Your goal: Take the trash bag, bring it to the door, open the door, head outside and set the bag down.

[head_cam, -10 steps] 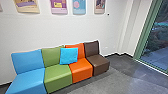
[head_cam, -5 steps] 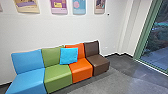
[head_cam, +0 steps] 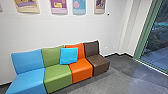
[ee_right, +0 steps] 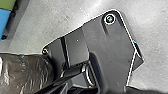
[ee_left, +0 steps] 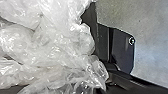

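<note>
The bag [ee_left: 47,42] is close in at my left wrist camera, a heap of clear, crumpled plastic right beside my own dark plate [ee_left: 122,47]. Its folds draw together toward the jointed bar [ee_left: 127,82], so I take the neck to lie on that side, with the looser bulk spreading away from the plate. I can't tell whether my left jaws are clenched on that neck or merely lie against it. Of my right jaws I can't tell either whether they are released or closed.

From my right wrist camera, a dark, shiny plastic bulk [ee_right: 25,72] sits just beside my plate on that side; it may be the lower part of the same bag, but I can't be sure. Its far end is cut off, so the bag's full long axis escapes me. By the gathered folds, I judge my left arm the nearer to the neck, and the one to bear the weight.

In the head view, the glass [head_cam: 158,52] in its green frame [head_cam: 146,30] stands at the right edge, paving beyond it; whether it is the door, I can't tell. The seats [head_cam: 57,76] run from lower left to centre. Carrying would call for keeping the loose plastic clear of them and of the frame.
</note>
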Robot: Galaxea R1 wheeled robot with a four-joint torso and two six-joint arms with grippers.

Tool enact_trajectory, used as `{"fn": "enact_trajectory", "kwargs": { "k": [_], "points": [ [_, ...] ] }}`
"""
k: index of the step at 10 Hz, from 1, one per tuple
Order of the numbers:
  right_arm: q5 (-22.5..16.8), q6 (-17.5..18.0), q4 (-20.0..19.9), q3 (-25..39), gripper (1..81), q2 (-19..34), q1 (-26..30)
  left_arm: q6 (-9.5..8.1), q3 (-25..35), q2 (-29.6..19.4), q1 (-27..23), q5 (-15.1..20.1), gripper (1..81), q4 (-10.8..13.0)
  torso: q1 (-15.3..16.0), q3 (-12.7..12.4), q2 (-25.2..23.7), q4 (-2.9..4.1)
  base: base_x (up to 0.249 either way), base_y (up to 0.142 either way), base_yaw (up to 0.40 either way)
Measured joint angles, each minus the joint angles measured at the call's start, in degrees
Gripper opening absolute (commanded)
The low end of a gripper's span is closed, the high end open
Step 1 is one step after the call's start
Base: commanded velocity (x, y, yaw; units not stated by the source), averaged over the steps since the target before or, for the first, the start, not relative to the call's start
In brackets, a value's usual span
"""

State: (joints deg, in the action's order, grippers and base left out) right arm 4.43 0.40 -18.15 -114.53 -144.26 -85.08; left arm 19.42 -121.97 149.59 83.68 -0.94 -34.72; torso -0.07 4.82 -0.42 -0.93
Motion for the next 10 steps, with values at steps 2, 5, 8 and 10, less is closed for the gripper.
{"fn": "enact_trajectory", "kwargs": {
  "k": [2,5,8,10],
  "points": [
    [0.0,0.0,0.0,0.0,81.1,0.0,0.0,0.0,0.0,0.1,0.0,-0.1,1.0,0.0,0.0,0.0,0.0,0.0,0.0,0.0,-0.094],
    [0.0,0.0,0.0,0.0,81.1,0.0,0.0,0.0,0.0,0.1,0.0,-0.1,1.0,0.0,0.0,0.0,0.0,0.0,0.0,0.0,-0.177],
    [0.0,0.0,0.0,0.0,81.1,0.0,0.0,0.0,-0.1,0.2,0.1,0.0,1.0,0.0,0.0,0.0,0.0,0.0,0.0,0.0,-0.223],
    [-0.2,0.0,0.1,-0.2,81.1,0.1,-0.1,-0.02,-0.1,0.2,-0.3,-0.4,1.0,0.0,0.0,0.0,0.0,0.0,0.0,0.0,-0.232]
  ]
}}
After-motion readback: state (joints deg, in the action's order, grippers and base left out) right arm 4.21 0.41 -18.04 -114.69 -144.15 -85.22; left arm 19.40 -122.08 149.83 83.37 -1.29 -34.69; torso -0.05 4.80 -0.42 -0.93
